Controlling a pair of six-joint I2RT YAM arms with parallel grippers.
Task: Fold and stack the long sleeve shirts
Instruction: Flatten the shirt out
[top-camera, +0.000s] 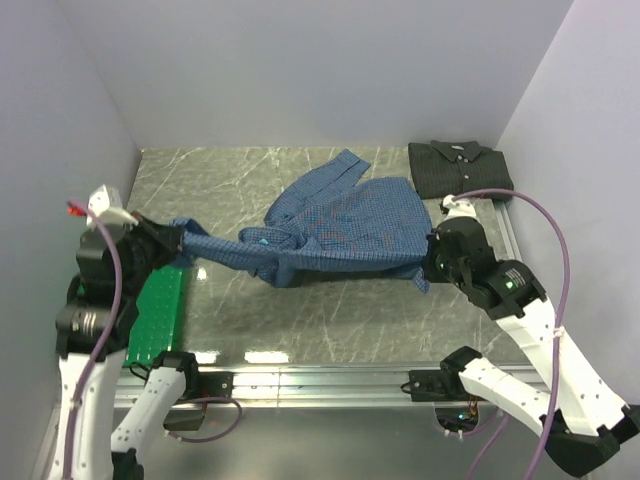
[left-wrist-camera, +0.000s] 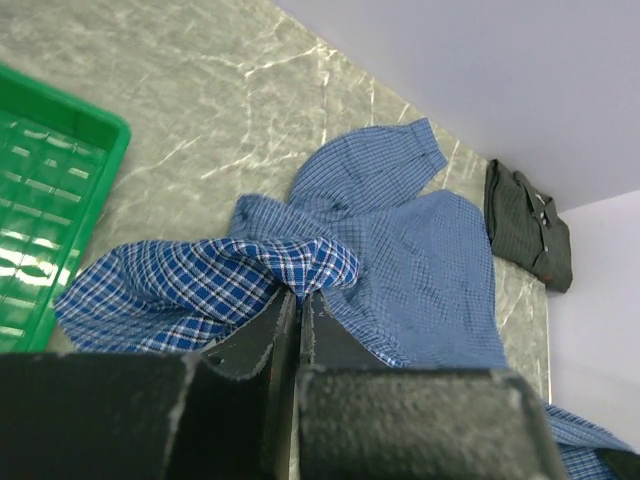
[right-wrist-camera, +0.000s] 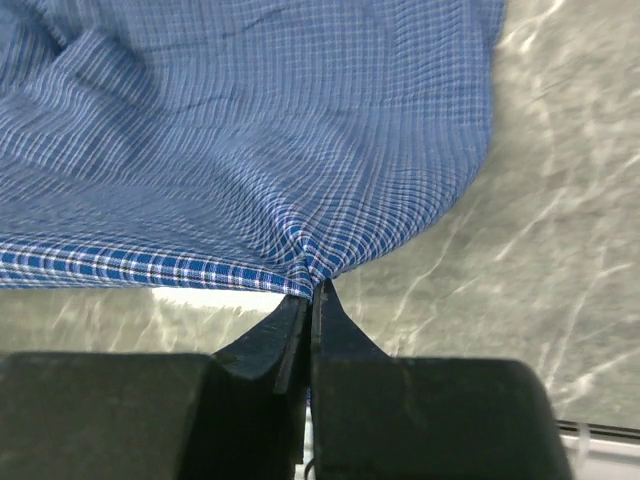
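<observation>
The blue checked shirt (top-camera: 340, 225) is stretched above the marble table between my two grippers. My left gripper (top-camera: 172, 243) is shut on its left end, where the cloth bunches at the fingertips in the left wrist view (left-wrist-camera: 300, 292). My right gripper (top-camera: 432, 262) is shut on its hem at the right, seen in the right wrist view (right-wrist-camera: 312, 288). One of the shirt's sleeves rests on the table towards the back. The dark green-charcoal shirt (top-camera: 458, 166) lies folded at the back right corner; it also shows in the left wrist view (left-wrist-camera: 527, 225).
A green plastic tray (top-camera: 158, 315) lies at the front left, under my left arm; it also shows in the left wrist view (left-wrist-camera: 45, 200). Grey walls close in the table on three sides. A metal rail (top-camera: 320, 380) runs along the near edge.
</observation>
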